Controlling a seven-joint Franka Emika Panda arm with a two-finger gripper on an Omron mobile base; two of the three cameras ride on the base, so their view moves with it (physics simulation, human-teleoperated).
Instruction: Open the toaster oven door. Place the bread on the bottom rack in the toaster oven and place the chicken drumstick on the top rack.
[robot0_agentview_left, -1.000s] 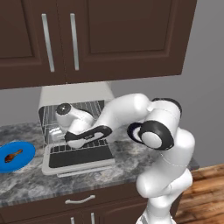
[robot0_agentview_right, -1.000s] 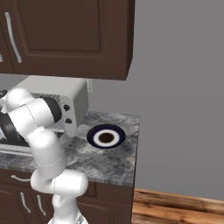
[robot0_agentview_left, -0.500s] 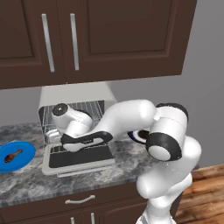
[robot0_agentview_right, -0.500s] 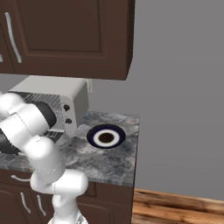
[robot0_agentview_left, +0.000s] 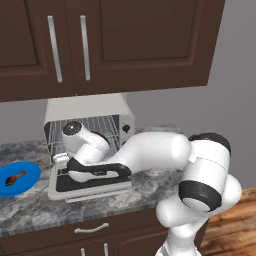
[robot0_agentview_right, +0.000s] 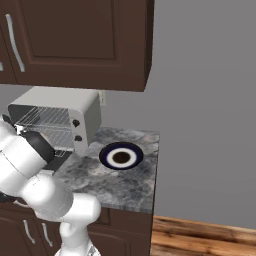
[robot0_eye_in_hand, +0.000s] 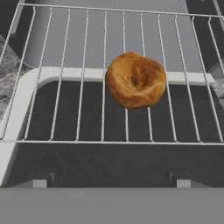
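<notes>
The toaster oven (robot0_agentview_left: 87, 107) stands on the counter with its door (robot0_agentview_left: 92, 189) folded down flat. In the hand view the round golden-brown bread (robot0_eye_in_hand: 135, 80) lies free on a silver wire rack (robot0_eye_in_hand: 65, 141) that reaches out over the door's dark glass and pale frame (robot0_eye_in_hand: 24, 94); it looks like the bottom rack. My gripper (robot0_eye_in_hand: 109, 183) hangs open just short of the bread, touching nothing, and is at the oven mouth (robot0_agentview_left: 62, 162). The top rack (robot0_agentview_left: 105, 127) shows higher inside. The chicken drumstick (robot0_agentview_left: 13, 177) lies on a blue plate (robot0_agentview_left: 31, 170) left of the oven.
A dark blue plate with a white ring around a dark brown centre (robot0_agentview_right: 120, 156) sits right of the oven (robot0_agentview_right: 55, 117), near the counter's right end. Dark wood cabinets (robot0_agentview_left: 100, 45) hang low above the oven. My white arm (robot0_agentview_left: 150, 152) crosses the counter in front of the door.
The arm has folded lower and its elbow has swung right, while the hand sank a little at the oven mouth. The gripper has stayed open.
</notes>
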